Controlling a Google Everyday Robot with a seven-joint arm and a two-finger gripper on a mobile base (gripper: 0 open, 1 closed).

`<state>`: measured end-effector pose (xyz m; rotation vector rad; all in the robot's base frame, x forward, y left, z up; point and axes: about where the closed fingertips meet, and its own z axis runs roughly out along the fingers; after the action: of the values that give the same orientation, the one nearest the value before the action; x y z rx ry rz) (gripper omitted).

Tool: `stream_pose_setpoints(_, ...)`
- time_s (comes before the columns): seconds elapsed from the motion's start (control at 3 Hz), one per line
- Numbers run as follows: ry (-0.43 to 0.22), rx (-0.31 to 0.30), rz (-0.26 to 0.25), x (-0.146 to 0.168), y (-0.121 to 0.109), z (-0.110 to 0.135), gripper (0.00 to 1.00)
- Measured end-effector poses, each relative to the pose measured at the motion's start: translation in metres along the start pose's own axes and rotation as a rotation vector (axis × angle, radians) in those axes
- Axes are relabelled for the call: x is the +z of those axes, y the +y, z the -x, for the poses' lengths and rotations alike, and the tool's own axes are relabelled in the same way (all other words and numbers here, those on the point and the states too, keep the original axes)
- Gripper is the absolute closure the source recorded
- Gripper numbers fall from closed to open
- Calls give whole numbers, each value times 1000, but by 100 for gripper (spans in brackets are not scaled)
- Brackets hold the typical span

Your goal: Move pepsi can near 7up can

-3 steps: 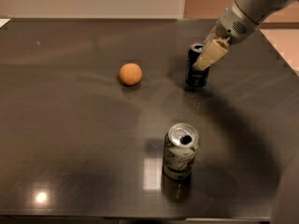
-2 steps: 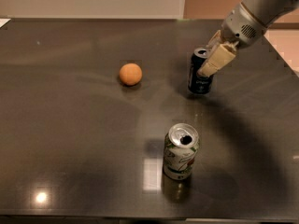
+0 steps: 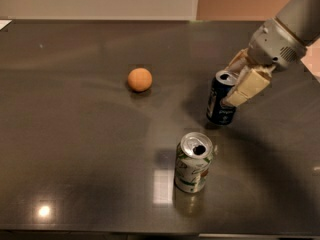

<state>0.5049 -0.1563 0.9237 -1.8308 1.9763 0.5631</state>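
The pepsi can (image 3: 220, 101), dark navy with a silver top, is right of the table's middle. My gripper (image 3: 236, 80) comes in from the upper right and is shut on the can's upper part, with one tan finger (image 3: 248, 86) on its right side and the other behind it. The can looks slightly tilted, and I cannot tell whether its base touches the table. The 7up can (image 3: 193, 163), white and green with an open silver top, stands upright a short way in front of the pepsi can, with a small gap between them.
An orange ball (image 3: 139, 79) lies on the dark glossy table (image 3: 75, 149), left of the cans. The table's back edge meets a pale wall. The arm's grey body (image 3: 285, 34) reaches over the right side of the table.
The gripper has carried the pepsi can toward the front and slightly right, closer to the 7up can. The 7up can and the orange ball have not moved.
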Motion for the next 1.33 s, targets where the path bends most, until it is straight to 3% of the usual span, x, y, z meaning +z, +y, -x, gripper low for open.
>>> stream_pose_setpoints(0.67, 6, -106, 54, 5, 65, -13, 100)
stream_pose_setpoints(1.33, 9, -157, 80, 13, 102, -23, 59)
